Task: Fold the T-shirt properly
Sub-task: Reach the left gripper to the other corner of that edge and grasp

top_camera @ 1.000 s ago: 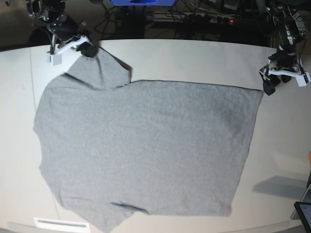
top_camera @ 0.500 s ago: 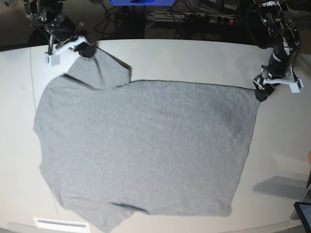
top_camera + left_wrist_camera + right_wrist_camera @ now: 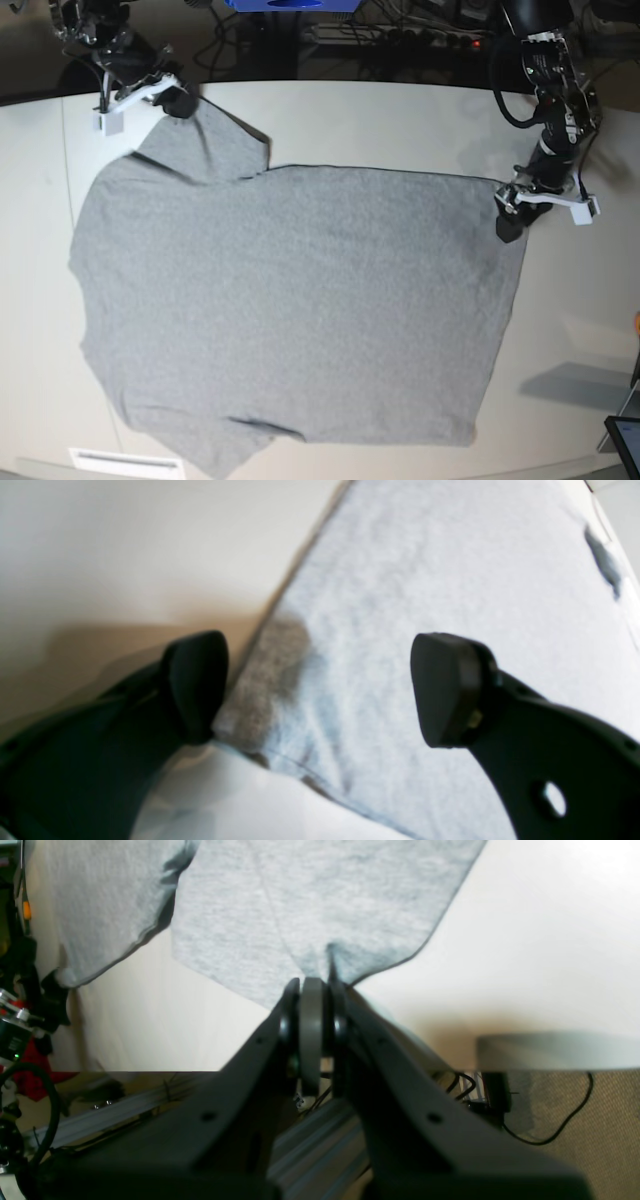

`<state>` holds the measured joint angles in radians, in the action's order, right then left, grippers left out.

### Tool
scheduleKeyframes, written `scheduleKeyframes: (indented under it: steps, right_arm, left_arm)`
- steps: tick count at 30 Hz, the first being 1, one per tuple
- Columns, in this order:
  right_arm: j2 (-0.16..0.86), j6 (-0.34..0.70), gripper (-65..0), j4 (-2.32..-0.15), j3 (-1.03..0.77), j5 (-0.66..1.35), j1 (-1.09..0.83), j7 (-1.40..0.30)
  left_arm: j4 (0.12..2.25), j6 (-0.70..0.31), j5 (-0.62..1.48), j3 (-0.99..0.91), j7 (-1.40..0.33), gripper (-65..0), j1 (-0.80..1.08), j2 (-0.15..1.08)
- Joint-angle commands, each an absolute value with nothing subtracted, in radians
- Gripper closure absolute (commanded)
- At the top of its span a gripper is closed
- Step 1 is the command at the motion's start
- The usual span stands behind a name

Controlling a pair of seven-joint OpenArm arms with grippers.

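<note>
The heather-grey T-shirt [image 3: 290, 310] lies spread flat on the pale table [image 3: 400, 120], plain side up. In the base view my right gripper [image 3: 178, 102] is at the far left, shut on the edge of the upper sleeve. The right wrist view shows that sleeve [image 3: 310, 900] pinched between the closed fingers of the right gripper [image 3: 312, 990]. My left gripper [image 3: 510, 220] stands open over the shirt's far right corner. In the left wrist view that corner of the T-shirt [image 3: 450, 580] lies between the left gripper's [image 3: 320, 690] spread fingers, one finger [image 3: 192, 685] just off the cloth's edge.
Cables and a power strip [image 3: 400, 35] run behind the table's far edge. A dark screen [image 3: 625, 440] sits at the front right corner. A white strip [image 3: 125, 462] lies at the front left edge.
My left gripper has moved leftward and toward the front, from beside the shirt's far right corner to over it, still open. The right gripper has stayed put on the sleeve.
</note>
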<state>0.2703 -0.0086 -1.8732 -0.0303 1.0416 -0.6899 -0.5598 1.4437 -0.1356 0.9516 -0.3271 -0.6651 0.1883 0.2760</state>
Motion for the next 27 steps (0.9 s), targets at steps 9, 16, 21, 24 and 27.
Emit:
scheduleKeyframes:
  steps: [9, 16, 21, 24, 27]
  right_arm:
    - [0.277, 0.004, -0.7, -1.886, -0.033, 1.053, -0.697, -0.552]
    - [0.275, 0.004, -0.7, -1.886, -0.033, 1.053, -0.696, -0.552]
    - [0.275, 0.002, -0.7, -1.886, -0.033, 1.053, -0.69, -0.552]
    - [0.277, 0.002, -0.7, -1.886, -0.033, 1.053, -0.69, -0.552]
    - [0.277, 0.002, -0.7, -1.886, -0.033, 1.053, -0.69, -0.552]
  left_arm:
    - [1.434, -0.119, 0.951, -0.302, -0.759, -52.6, 0.193, 0.249]
    - [1.435, -0.119, 0.951, -0.302, -0.759, -13.8, 0.197, 0.255]
    - [1.446, -0.119, 0.951, -0.312, -0.762, -12.6, 0.22, 0.255]
    - [1.445, -0.119, 0.951, -0.312, -0.762, -8.7, 0.223, 0.255]
    - [1.446, -0.119, 0.951, -0.312, -0.762, -3.4, 0.236, 0.257]
